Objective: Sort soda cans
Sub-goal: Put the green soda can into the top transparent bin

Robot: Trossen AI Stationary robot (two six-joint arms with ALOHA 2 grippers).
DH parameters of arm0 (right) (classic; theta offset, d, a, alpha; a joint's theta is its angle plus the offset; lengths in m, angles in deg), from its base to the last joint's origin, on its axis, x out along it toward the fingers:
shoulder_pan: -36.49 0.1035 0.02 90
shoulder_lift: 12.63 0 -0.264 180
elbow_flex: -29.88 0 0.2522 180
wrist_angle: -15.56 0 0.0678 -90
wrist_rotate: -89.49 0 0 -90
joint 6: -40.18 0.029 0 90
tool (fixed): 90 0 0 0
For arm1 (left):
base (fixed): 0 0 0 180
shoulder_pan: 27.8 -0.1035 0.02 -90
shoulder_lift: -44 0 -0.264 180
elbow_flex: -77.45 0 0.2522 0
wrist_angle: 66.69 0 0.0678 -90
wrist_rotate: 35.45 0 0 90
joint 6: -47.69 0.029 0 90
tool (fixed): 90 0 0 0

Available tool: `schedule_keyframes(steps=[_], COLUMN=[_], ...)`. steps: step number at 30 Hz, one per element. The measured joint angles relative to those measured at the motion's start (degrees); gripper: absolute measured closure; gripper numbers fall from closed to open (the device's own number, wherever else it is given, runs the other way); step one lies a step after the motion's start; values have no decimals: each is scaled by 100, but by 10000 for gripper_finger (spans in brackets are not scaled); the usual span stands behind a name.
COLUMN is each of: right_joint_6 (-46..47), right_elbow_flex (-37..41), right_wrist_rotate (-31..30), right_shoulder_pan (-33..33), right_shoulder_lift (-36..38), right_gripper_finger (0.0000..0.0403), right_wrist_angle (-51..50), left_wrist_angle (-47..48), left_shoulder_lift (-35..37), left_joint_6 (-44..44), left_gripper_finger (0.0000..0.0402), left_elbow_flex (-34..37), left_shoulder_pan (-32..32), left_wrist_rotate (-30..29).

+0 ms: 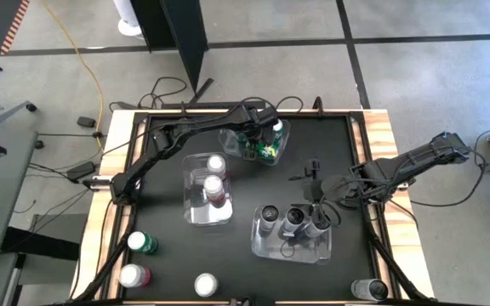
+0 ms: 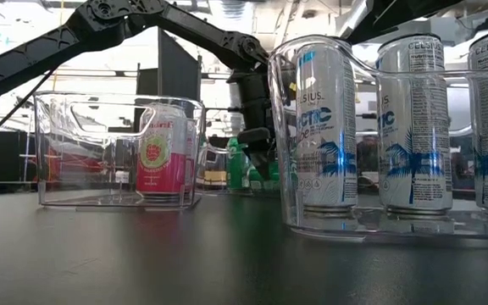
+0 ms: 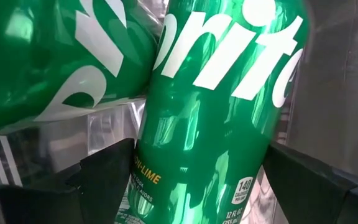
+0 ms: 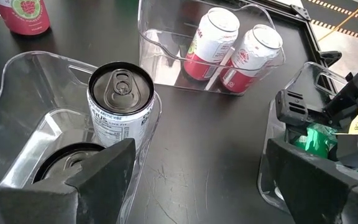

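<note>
My left gripper reaches down into the far clear bin, where it is shut on a green can. A second green can lies right beside it. The middle bin holds two red-pink cans standing upright. The near right bin holds three silver-white cans. My right gripper is open and holds nothing. It hovers over the far end of the silver-white cans' bin. My left gripper pinches the green can by its side wall, one finger on each flank, the fingers lying across the can. It comes down into the bin from above. The can's own body hides whether it rests on the bin floor.
Loose cans stand along the near edge: a green one, a red-pink one, one showing only its silver top, and a silver-white one at the near right corner. A wooden rim frames the black mat.
</note>
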Motion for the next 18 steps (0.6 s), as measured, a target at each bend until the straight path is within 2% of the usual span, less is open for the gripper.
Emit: schedule_keyframes(steps=[10, 18], right_joint_6=[0, 4], right_elbow_flex=[0, 0], right_wrist_rotate=[-1, 1], right_shoulder_pan=[0, 0], right_shoulder_lift=[0, 0], right_gripper_finger=[23, 23], right_wrist_angle=[0, -1], left_wrist_angle=[-107, -176], left_shoulder_lift=[0, 0], left_joint_6=[-98, -354], left_gripper_finger=[106, 63], left_elbow_flex=[0, 0], left_shoulder_pan=[11, 13], left_wrist_rotate=[-144, -155])
